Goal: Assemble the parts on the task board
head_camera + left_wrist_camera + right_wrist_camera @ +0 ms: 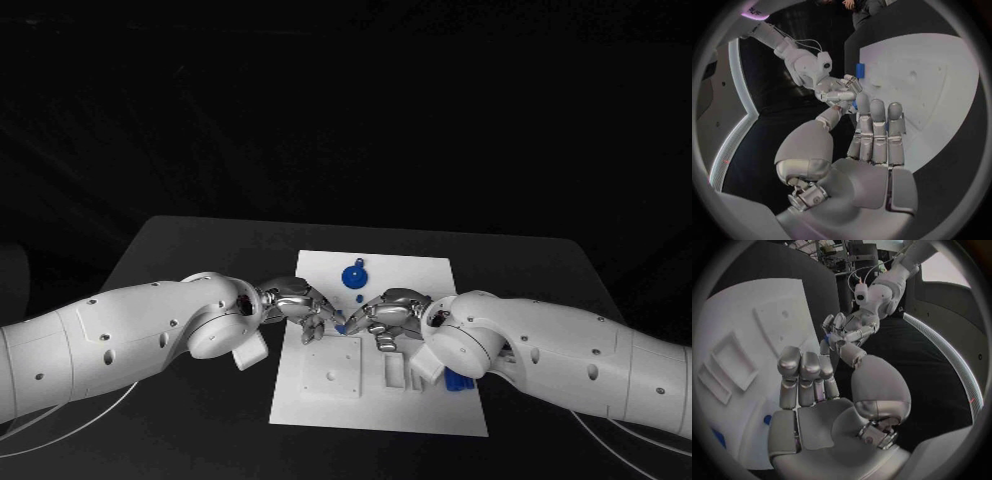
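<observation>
Parts are scattered loose across the task board (433, 275), the white plate at the middle of the black table (188, 240), so by my reading the assembly is barely under way. Starting on the left: the left hand (296, 300) hovers over the board's left-centre, fingers reaching inward toward its partner, and between the two sets of fingertips there's a flash of blue, a small blue piece (340, 326) (which hand truly has it, I cannot tell; the fingers crowd it in every view). Just below the left hand sits a raised square fixture (332, 366), with nothing blue in it. Moving to the middle, a round blue part (353, 274) lies flat on the far half of the board, a tiny blue bit (356, 297) just nearer, both untouched. On the right, the right hand (389, 318) meets the left one fingertip to fingertip, its grip equally hard to call. Beside the right forearm a blue block (457, 381) rests at the board's right edge, next to a slotted white holder (398, 372). Nearly everything looks left to do: seating these pieces.
</observation>
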Tool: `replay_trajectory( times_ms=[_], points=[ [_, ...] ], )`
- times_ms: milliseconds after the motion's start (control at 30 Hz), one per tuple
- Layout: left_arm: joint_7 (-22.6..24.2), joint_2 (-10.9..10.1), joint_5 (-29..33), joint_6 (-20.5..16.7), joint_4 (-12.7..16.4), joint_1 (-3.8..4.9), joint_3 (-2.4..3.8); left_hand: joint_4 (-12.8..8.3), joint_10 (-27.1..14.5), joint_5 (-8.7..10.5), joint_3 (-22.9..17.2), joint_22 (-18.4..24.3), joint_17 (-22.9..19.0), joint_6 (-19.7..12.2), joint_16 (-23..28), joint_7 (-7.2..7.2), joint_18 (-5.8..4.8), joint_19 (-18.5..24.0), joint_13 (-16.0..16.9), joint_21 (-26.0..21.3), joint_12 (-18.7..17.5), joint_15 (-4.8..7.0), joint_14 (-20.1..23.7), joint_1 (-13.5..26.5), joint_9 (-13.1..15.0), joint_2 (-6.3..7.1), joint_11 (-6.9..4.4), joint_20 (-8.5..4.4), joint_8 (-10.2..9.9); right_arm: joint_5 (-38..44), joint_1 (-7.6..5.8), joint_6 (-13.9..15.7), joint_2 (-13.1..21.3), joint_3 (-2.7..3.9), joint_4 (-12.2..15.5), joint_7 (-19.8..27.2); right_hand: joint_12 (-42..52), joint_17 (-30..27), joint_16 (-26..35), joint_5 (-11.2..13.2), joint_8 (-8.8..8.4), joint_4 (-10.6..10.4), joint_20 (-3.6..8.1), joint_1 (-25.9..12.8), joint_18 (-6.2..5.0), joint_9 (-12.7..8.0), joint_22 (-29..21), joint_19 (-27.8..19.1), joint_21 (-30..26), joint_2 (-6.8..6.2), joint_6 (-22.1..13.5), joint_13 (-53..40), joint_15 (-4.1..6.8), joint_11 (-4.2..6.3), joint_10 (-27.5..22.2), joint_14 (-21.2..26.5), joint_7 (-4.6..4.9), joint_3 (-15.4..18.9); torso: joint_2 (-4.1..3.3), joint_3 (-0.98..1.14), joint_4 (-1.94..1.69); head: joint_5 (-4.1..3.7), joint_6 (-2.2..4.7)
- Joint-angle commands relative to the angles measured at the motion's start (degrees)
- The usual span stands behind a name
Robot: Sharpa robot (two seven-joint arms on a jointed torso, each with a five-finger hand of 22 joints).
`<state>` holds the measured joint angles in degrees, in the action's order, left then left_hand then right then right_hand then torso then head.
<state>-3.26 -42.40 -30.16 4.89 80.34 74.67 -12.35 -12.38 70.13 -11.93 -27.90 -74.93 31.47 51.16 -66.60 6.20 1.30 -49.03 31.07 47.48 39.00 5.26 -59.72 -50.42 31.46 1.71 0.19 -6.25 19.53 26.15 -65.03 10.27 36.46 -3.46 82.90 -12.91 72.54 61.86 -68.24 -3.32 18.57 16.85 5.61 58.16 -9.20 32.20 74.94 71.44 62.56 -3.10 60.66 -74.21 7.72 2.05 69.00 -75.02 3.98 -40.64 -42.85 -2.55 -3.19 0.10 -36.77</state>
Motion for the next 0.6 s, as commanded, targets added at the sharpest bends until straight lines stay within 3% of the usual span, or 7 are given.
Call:
replay_trajectory(
  times_ms=[33,433,600],
  points=[
    [0.3,0.1,-0.7,1.8,0.3,0.02,0.03,-0.4,0.2,0.12,0.1,-1.2,0.0,0.4,-0.3,0.07,0.1,-0.1,0.0,0.3,0.1,0.07,-0.2,-0.3,0.0,-0.11,-0.32,-4.47,0.3,0.4,0.03,-1.4,-0.1,0.02,0.1,0.2,0.3,0.1,0.3,0.2,0.27,-0.1,-0.08,0.4,-5.8,0.1,1.0,-0.4,0.2,0.36,0.5,-0.1,0.36,-0.09,0.4,0.1,0.37,-0.3,-0.01,-0.05,0.03,0.01,-0.13],
    [-0.1,0.0,-1.1,2.8,0.3,0.02,0.03,-1.0,0.2,0.61,-0.1,-1.2,-0.1,0.5,-0.3,0.05,0.06,-0.1,0.0,0.3,0.0,0.06,-0.2,-0.8,-0.1,-0.84,-0.33,-4.48,0.3,0.4,0.03,-1.4,-0.1,0.02,0.1,0.2,0.3,0.1,0.3,0.2,0.28,-0.1,-0.08,0.4,-5.8,0.1,1.1,-0.4,0.2,0.37,0.5,-0.1,0.35,-0.09,0.4,0.1,0.38,-0.3,0.01,0.0,0.04,0.0,-0.24],
    [-1.2,-0.1,-1.8,1.7,0.1,0.02,0.03,-1.3,0.1,1.23,0.1,-1.2,-0.2,0.3,-0.2,0.12,0.01,-0.1,-0.1,0.3,-0.1,0.02,-0.1,-0.7,-0.2,-0.18,-0.27,-4.46,0.2,0.4,0.03,-1.5,0.0,0.02,0.2,0.2,0.3,0.1,0.3,0.2,0.28,-0.1,-0.08,0.4,-5.8,0.1,1.1,-0.4,0.2,0.38,0.5,-0.2,0.35,-0.09,0.4,0.2,0.38,-0.3,0.01,0.01,0.04,0.0,-0.27]
  ],
)
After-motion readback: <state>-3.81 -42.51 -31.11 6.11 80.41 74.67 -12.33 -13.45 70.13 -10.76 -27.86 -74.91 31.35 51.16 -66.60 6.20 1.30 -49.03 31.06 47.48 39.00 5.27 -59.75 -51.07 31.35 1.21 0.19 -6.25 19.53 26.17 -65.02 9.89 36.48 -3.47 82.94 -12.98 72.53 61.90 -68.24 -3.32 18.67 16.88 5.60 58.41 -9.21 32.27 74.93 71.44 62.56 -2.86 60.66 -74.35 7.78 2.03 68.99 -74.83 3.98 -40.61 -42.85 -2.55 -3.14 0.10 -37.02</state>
